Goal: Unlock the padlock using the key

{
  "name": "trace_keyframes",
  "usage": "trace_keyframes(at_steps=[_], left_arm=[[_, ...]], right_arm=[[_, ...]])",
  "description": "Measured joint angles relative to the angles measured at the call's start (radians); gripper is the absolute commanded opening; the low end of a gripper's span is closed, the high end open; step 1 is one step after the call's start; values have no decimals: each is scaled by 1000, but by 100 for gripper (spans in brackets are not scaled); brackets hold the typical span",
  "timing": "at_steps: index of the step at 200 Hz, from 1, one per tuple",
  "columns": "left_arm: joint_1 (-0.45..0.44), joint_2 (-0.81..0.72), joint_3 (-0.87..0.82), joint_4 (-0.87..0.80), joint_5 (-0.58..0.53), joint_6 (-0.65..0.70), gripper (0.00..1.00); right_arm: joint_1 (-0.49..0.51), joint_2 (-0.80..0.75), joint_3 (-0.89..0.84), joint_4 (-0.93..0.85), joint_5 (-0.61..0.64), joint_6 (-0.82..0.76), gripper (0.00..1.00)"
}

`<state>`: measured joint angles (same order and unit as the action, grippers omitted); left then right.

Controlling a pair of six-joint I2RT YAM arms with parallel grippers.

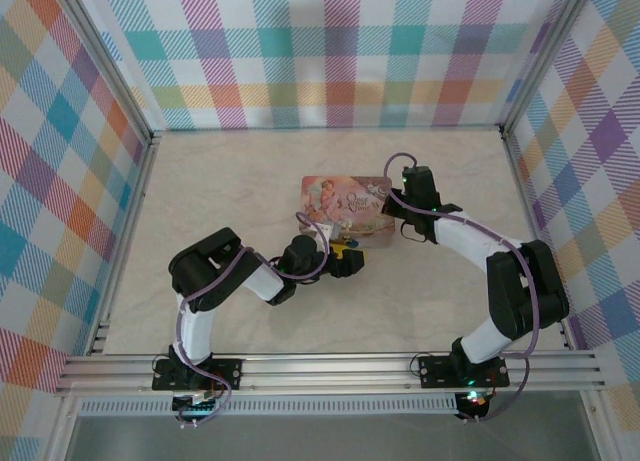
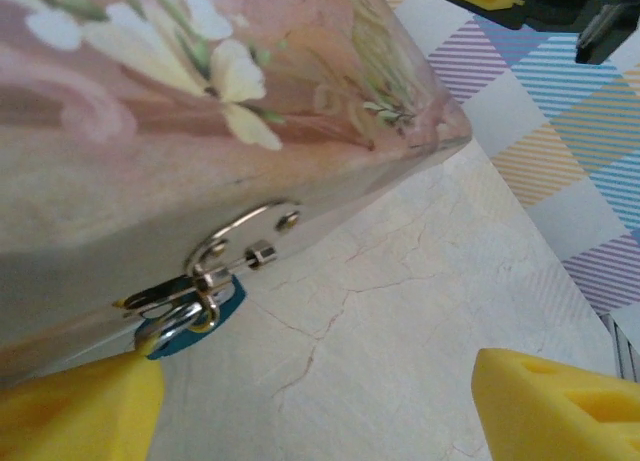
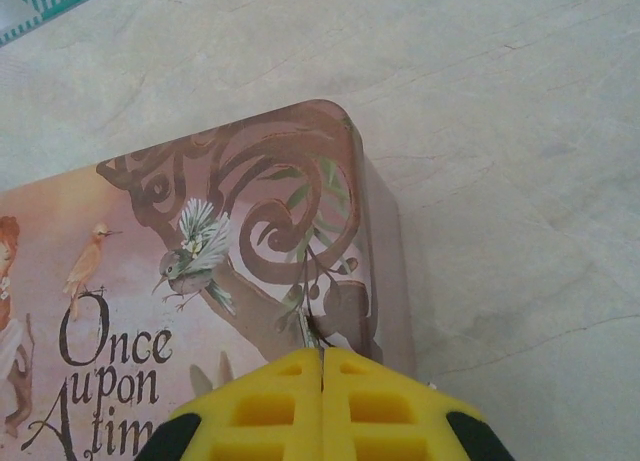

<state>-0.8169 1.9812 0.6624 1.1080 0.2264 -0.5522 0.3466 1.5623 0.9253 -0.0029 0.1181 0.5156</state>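
Small blue padlock point(image 2: 190, 328) on metal clasp point(image 2: 240, 243) of pink illustrated rectangular tin point(image 2: 200, 101), left gripper point(image 2: 310, 386) wide beside it, right gripper point(image 3: 322, 366) pinched closed over lid point(image 3: 130, 231)

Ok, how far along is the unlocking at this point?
Nothing looks done yet: the padlock hangs closed on the clasp of the tin. In hand: the left gripper, open, faces the padlock, one finger close beside it; the right gripper is shut above the lid's corner, and I cannot tell whether it holds the key. Left: key into the lock, turn, shackle open.
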Motion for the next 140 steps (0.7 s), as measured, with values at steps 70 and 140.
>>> trace_keyframes(at_steps=[70,140], left_arm=[[-1,20,-13,58,-23,-27,68],[14,18,-39,73,-3,-32,64]], right_arm=[[2,-10,-16,10,0,1,0],[8,-19,-24,10,0,1,0]])
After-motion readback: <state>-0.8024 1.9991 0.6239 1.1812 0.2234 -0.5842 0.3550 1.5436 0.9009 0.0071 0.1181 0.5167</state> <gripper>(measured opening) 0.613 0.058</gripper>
